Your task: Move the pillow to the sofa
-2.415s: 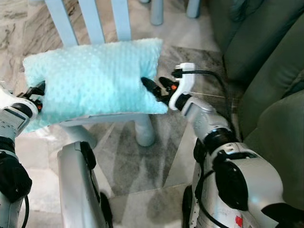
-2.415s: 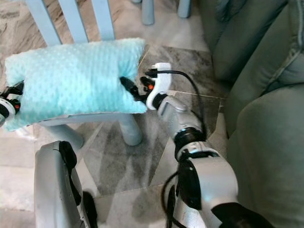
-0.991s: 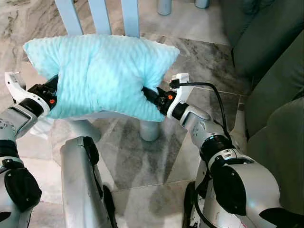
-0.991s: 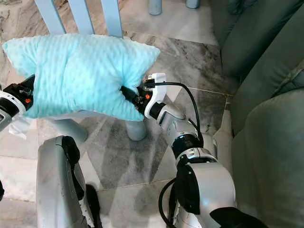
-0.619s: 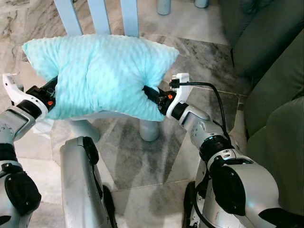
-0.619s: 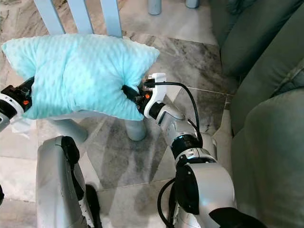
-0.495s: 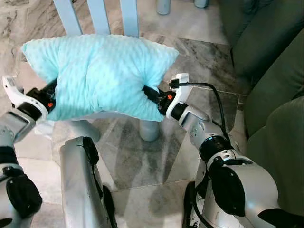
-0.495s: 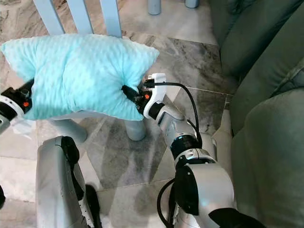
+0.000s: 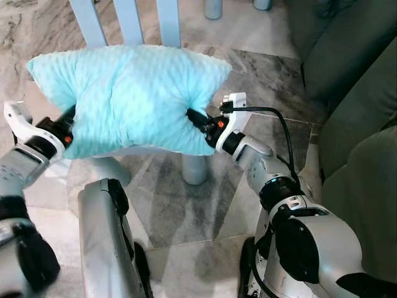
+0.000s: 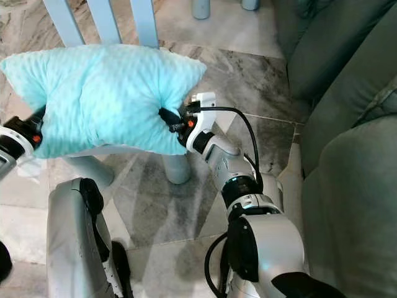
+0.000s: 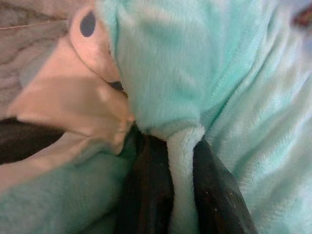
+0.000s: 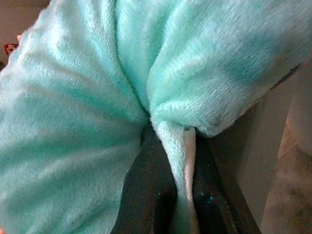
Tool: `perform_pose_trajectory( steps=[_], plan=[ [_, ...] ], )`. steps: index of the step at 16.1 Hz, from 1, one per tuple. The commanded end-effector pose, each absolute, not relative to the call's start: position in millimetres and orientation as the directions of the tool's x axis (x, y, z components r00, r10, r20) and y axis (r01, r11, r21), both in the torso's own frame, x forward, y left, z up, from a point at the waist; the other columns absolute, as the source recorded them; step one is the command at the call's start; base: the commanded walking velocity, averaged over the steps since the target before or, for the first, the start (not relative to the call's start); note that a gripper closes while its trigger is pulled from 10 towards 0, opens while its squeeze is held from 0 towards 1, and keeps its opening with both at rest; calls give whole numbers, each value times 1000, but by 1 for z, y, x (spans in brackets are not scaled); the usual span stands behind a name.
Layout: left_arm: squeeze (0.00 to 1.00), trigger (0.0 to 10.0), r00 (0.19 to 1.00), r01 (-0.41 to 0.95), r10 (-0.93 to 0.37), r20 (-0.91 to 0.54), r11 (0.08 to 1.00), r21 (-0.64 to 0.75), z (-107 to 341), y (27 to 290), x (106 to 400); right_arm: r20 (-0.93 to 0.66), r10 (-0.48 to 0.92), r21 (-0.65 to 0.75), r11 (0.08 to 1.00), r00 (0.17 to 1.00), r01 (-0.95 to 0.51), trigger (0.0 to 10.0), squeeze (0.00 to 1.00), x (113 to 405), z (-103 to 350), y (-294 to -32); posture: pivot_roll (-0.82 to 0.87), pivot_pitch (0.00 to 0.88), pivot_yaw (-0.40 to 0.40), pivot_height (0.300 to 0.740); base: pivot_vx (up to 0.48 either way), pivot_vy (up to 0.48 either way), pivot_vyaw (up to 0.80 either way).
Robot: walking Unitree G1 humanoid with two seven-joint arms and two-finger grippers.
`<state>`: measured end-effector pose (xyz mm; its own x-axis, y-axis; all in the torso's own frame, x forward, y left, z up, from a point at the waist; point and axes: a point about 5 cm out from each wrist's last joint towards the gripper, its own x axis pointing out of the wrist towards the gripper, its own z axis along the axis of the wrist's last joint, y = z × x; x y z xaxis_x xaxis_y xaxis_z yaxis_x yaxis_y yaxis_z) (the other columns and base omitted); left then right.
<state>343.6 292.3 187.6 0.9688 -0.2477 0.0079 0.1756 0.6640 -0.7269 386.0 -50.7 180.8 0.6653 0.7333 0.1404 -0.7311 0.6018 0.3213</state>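
Item: pillow (image 9: 130,96), mint plush, held between both grippers above a pale blue chair (image 9: 127,18), long axis running left to right across the robot's front. Left gripper (image 9: 65,121): fingers clamped on a pinched fold at the pillow's left end; the left wrist view shows fabric squeezed between the two black fingers (image 11: 146,195). Right gripper (image 9: 197,119): likewise closed on a fold at the right end, a seam ridge caught between its fingers (image 12: 146,195). Whether the pillow's underside touches the chair seat cannot be told. Destination: sofa (image 9: 353,93), dark green, to the robot's right and ahead, so the right arm is the nearer one and the pillow's right end would lead. Surroundings: marble floor (image 9: 260,68); chair leg (image 9: 195,169) below the right gripper; the robot's own legs in the foreground. Obstruction, judged: the chair back slats stand behind the pillow, and the sofa's near edge lies close beside the right arm, leaving little swing room.
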Motion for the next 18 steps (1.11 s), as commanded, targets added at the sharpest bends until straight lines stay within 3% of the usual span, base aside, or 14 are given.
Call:
perform_pose_trajectory(
  steps=[1, 4, 5, 7, 9, 12, 15, 16, 18],
  plan=[
    [0, 0, 942, 161, -314, -115, 727, -668, 157, 269, 339, 149, 742, 302, 595, 654, -745, 0, 0, 384, 181, -48, 10, 251, -8, 335, 0, 0, 0],
    [0, 0, 982, 164, -191, -11, 870, -465, 162, 250, 343, 196, 716, 253, 624, 671, -740, 0, 0, 382, 183, -60, -11, 157, -9, 335, 0, 0, 0],
    [0, 0, 986, 164, -149, 68, 915, -369, 168, 241, 340, 236, 667, 192, 681, 707, -707, 0, 0, 380, 187, -69, -19, 133, -8, 335, 0, 0, 0],
    [0, 0, 983, 144, -105, 154, 950, -276, 177, 232, 336, 270, 629, 107, 732, 729, -672, 0, 0, 376, 189, -77, -31, 93, -10, 335, 0, 0, 0],
    [0, 0, 962, 167, -120, 245, 969, -181, 178, 202, 324, 318, 513, 113, 814, 797, -569, 0, 0, 369, 193, -99, -51, 21, -8, 335, 0, 0, 0],
    [0, 0, 955, 96, -43, 293, 981, -170, 172, 185, 312, 284, 431, 137, 866, 857, -481, 0, 0, 351, 173, -120, -80, 0, 0, 335, 0, 0, 0],
    [0, 0, 958, 87, -38, 283, 983, -162, 167, 177, 310, 258, 425, 124, 876, 867, -466, 0, 0, 334, 161, -117, -91, 0, 1, 335, 0, 0, 0],
    [0, 10000, 963, 61, -17, 269, 986, -156, 165, 173, 309, 230, 391, 104, 901, 891, -422, 3804, 0, 326, 158, -117, -101, 0, 3, 335, 0, 0, 0],
    [0, 10000, 971, 43, -12, 238, 991, -127, 157, 166, 307, 206, 339, 63, 932, 918, -358, 10000, 0, 317, 158, -121, -117, 0, 8, 335, 0, 0, 0]
  ],
)
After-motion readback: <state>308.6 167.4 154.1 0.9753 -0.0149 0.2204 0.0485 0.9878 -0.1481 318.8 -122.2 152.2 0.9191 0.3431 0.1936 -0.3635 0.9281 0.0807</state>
